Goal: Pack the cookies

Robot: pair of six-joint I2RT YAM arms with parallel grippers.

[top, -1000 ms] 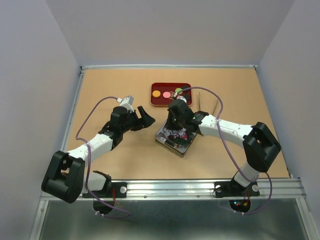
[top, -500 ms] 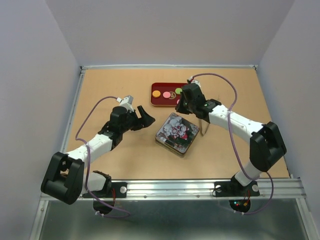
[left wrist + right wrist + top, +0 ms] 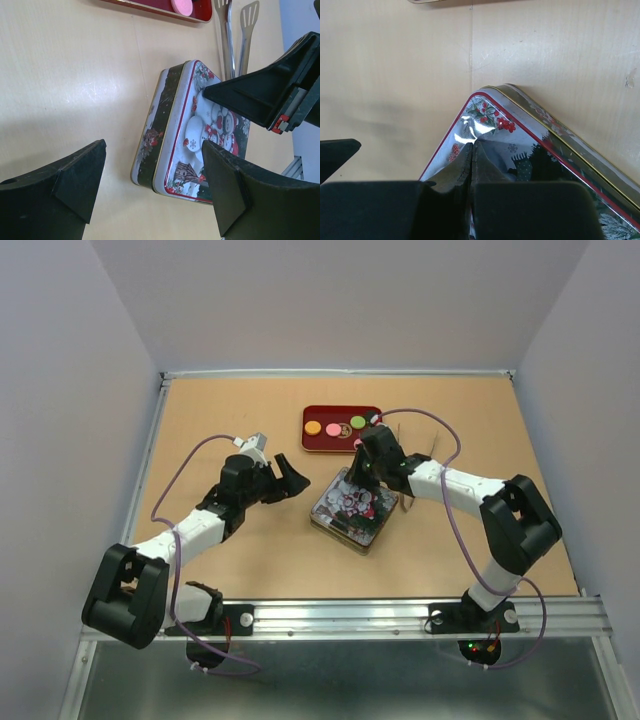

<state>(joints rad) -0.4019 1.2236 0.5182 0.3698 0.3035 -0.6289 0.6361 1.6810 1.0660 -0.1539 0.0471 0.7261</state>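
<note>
Work surface: a tan board table (image 3: 220, 410) enclosed by plain pale walls (image 3: 320, 300) on the left, far and right sides, with a metal rail (image 3: 340, 615) along the near edge.

A red tray (image 3: 320, 444) lies close to the middle of the far edge. The cookies (image 3: 333, 429) sit in it in a row: orange, pink and green discs are distinguishable, and the right end of the row is partly hidden by the right arm. A lidded tin (image 3: 345, 520) with a snowman print lies at the table centre, set diagonally. Metal tongs (image 3: 226, 40) lie just beside its right side.

Left gripper (image 3: 290, 476): fingers spread wide, holding nothing, near the tin's left side but apart from it.

Right gripper (image 3: 471, 147): fingers pressed together with nothing visible between them, tips at the far corner of the lid. I cannot tell whether they touch it.

Change noted: half a second ago the right gripper stood by the tray's near right corner. It has since returned over the tin. Left arm, tin and cookies are unmoved.
</note>
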